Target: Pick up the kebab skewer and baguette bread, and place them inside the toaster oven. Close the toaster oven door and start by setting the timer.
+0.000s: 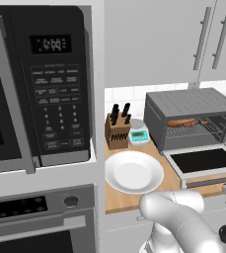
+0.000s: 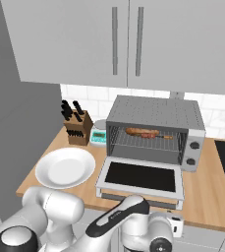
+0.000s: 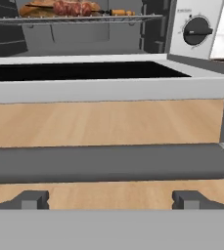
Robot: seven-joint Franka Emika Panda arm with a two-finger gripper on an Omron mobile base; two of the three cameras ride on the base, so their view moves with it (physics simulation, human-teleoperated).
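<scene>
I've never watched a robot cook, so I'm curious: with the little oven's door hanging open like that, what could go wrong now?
The open gripper sits just before the door's bar handle; a poorly centred grasp could slip off it. Swinging the toaster oven door up too hard might jolt the kebab skewer on the wire rack. The white plate lies close beside the door, within the arm's sweep.

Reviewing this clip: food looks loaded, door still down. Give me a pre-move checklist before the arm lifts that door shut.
1. Kebab skewer on the wire rack: ok.
2. Baguette bread in the toaster oven: ok; it lies behind the skewer.
3. Toaster oven door open, lying flat: ok.
4. Gripper jaws wide, empty: ok.
5. Door handle bar just ahead of the fingertips: ok.
6. Timer knob unobstructed: ok.
</scene>
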